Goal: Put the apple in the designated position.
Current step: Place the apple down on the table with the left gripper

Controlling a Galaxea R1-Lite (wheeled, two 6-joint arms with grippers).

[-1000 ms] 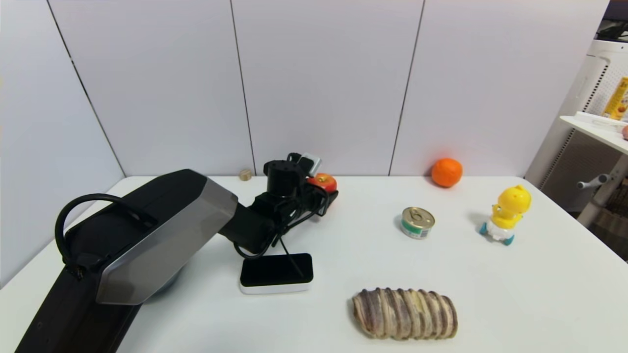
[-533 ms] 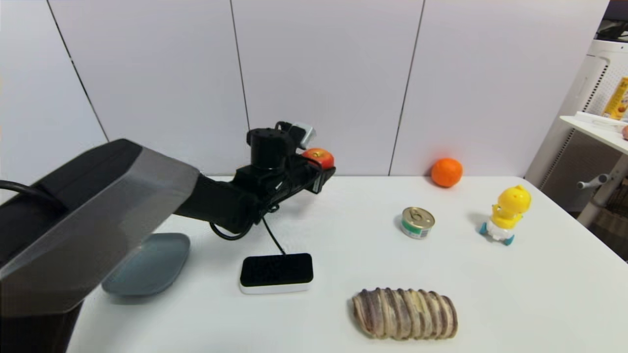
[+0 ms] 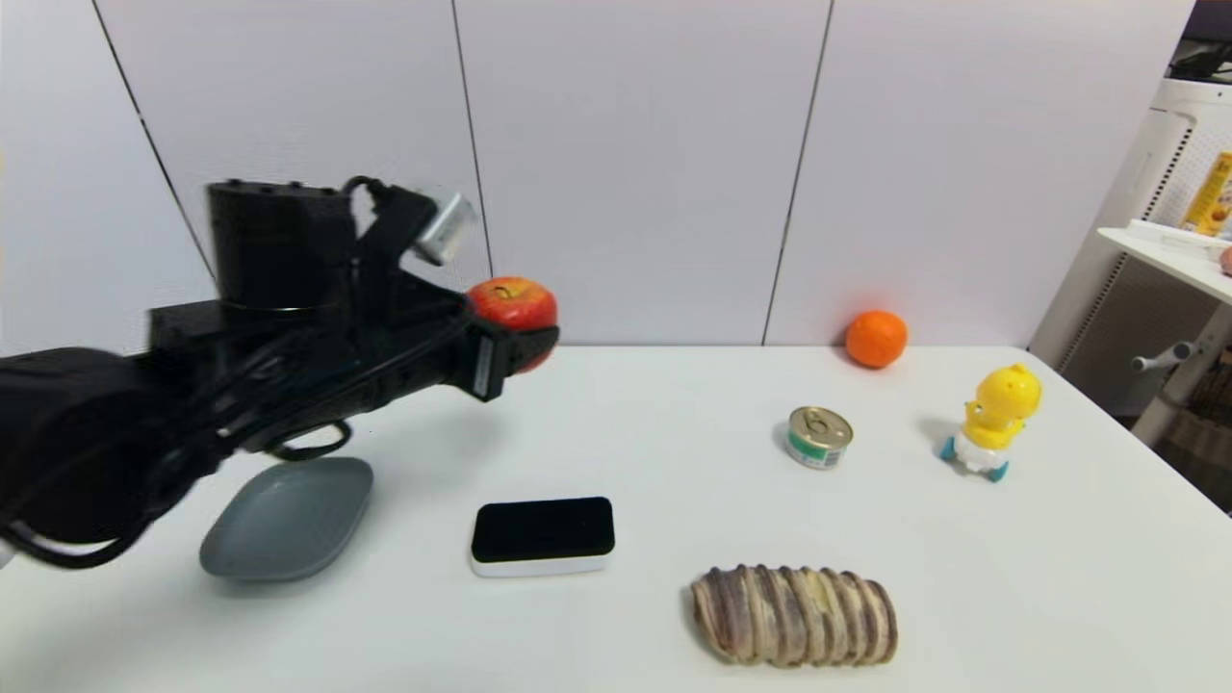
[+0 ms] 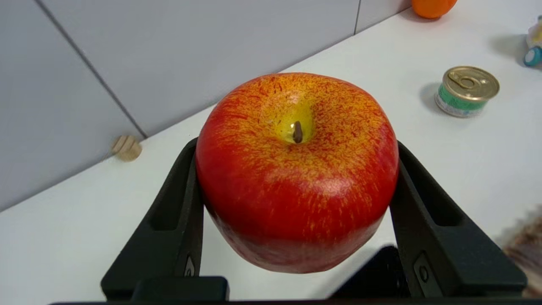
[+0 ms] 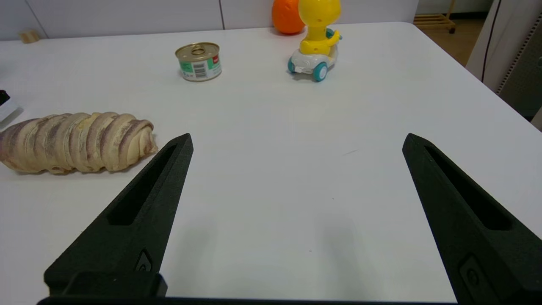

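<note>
Between the fingers of the left gripper (image 4: 296,169), held clear above the table (image 3: 674,452): the apple (image 4: 296,169), pinched at both sides, stem up. Below and to the left of the grip, a grey plate (image 3: 287,518). Over bare table near the bread (image 5: 76,140), the right gripper (image 5: 296,144), spread wide around nothing.

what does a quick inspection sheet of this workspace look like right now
surface: white table, no spills seen
job's things: apple held above the table, stem up
clutter: grey dish, black pad, bread, can, orange, duck toy, wooden knob
grippers: left gripper shut on apple; right gripper open, holding nothing, low over the table
cables: black leads along the left wrist
surroundings: white wall panels, shelf to the right
</note>
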